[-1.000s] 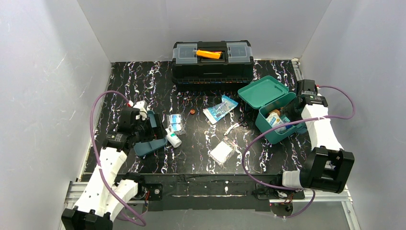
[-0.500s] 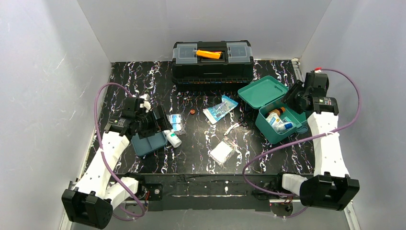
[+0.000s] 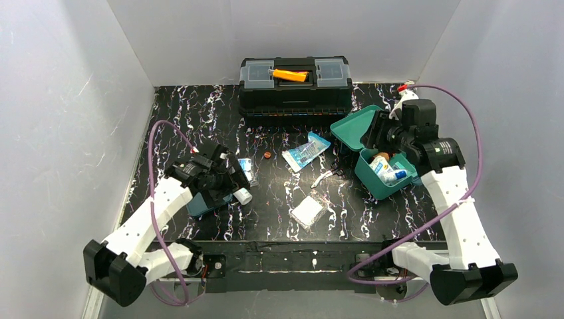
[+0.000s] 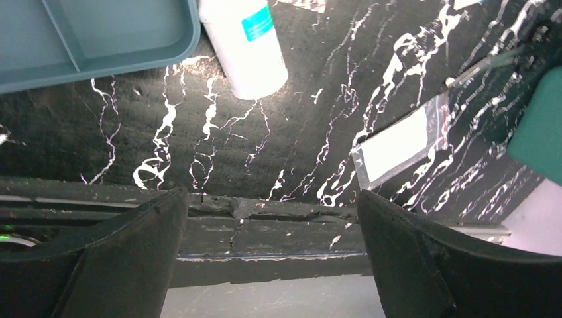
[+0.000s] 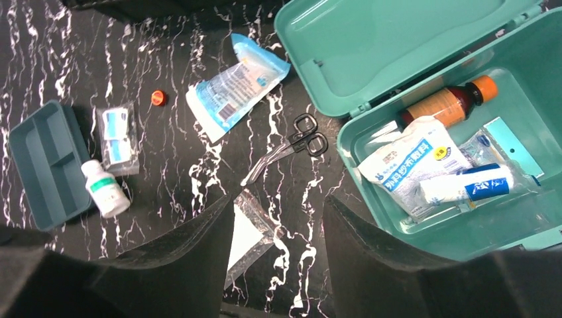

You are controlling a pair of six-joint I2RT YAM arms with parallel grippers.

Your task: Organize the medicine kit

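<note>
The medicine kit (image 3: 372,185) is a teal box at the right with its lid (image 3: 351,127) tipped back. The right wrist view shows inside the medicine kit (image 5: 477,242): a brown bottle (image 5: 445,104), a white pouch (image 5: 412,162) and a white tube (image 5: 467,185). My right gripper (image 3: 380,131) hovers high over the lid, and the right gripper (image 5: 278,202) is open and holds nothing. The darker teal divided tray (image 3: 203,201) lies at the left beside a white bottle (image 3: 243,195). My left gripper (image 3: 231,179) hangs over them; the left gripper (image 4: 270,199) is wide open and empty.
On the black mat lie scissors (image 5: 291,146), a blue-white pouch (image 5: 235,86), a clear gauze packet (image 5: 248,235), small packets (image 5: 116,136) and an orange cap (image 5: 157,98). A black toolbox (image 3: 296,83) stands at the back. White walls enclose both sides.
My right gripper has risen out of the kit and moved left over the lid, its jaws spreading a little. My left gripper has moved right from the tray, over the bottle.
</note>
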